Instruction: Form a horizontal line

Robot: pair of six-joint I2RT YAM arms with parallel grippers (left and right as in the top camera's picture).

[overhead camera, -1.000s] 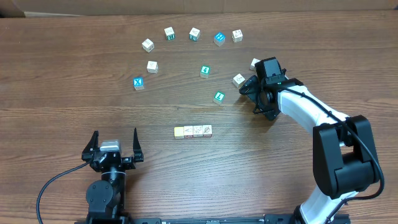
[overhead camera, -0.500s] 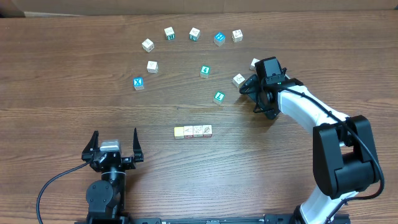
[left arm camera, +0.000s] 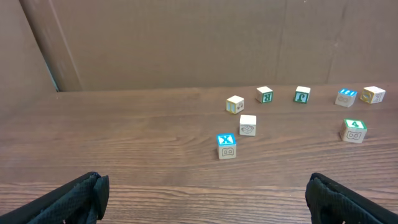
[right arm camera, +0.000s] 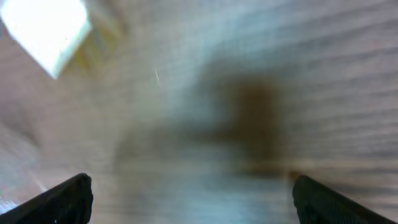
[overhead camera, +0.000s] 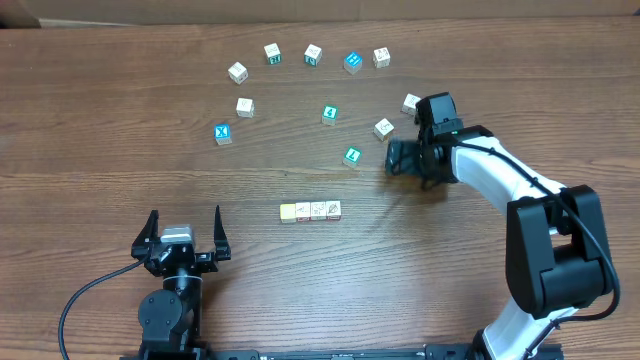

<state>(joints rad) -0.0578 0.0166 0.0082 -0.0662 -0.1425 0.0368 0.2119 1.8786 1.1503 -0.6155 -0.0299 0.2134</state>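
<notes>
- The row (overhead camera: 311,211) of four cubes lies on the table (overhead camera: 480,260), long axis left to right.
- My right tool (overhead camera: 397,158) is spread wide and empty, beyond and right of the row's right end; I judge it the nearer arm.
- My left tool (overhead camera: 185,216), also released, sits left of the row.

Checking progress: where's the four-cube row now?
Overhead, the row of four pale wooden cubes lies mid-table, below the nearest green-faced cube, right of the left gripper.

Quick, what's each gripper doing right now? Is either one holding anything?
Left gripper: open, holding nothing.
Right gripper: open, nothing between its fingers, though its wrist view is blurred.
</notes>
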